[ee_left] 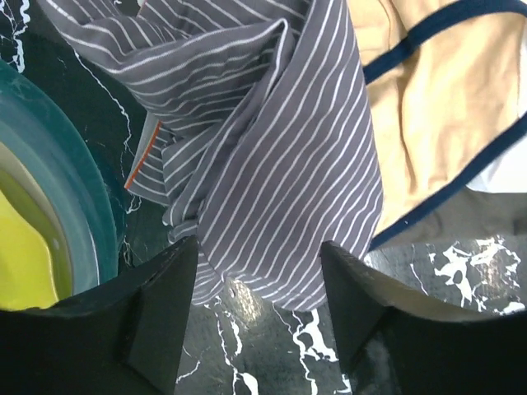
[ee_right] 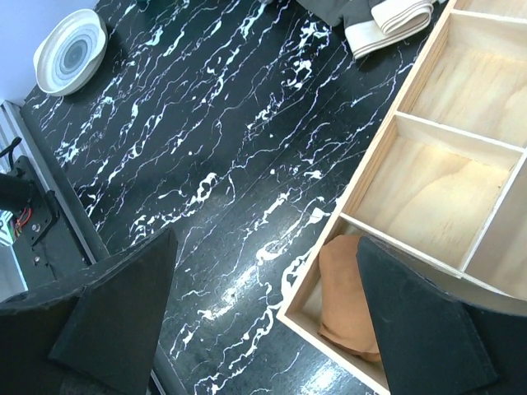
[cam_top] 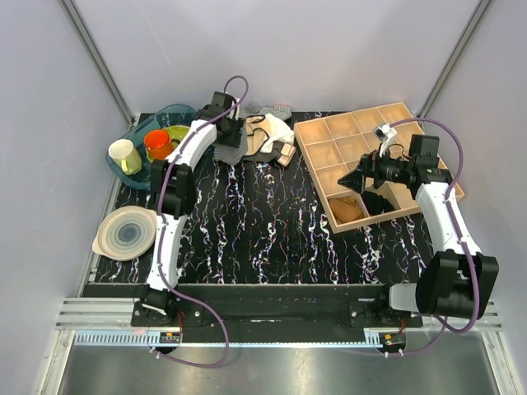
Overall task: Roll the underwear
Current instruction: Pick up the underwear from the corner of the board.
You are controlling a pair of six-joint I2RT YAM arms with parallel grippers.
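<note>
Jaws of the left gripper (ee_left: 259, 247) stand partly apart at the bottom of the wrist view. The lower fold of the underwear (ee_left: 272, 148) lies between them, unpinched. This striped garment is bunched on the black marbled table (ee_right: 206, 148), upper centre of the overhead view, between a teal bowl (ee_left: 82, 206) at left and a beige garment (ee_left: 428, 107) at right. The right gripper (ee_right: 265, 240) is spread wide and empty over the lower-left corner of the wooden tray (ee_right: 387, 156), where a tan roll (ee_right: 346, 288) sits.
</note>
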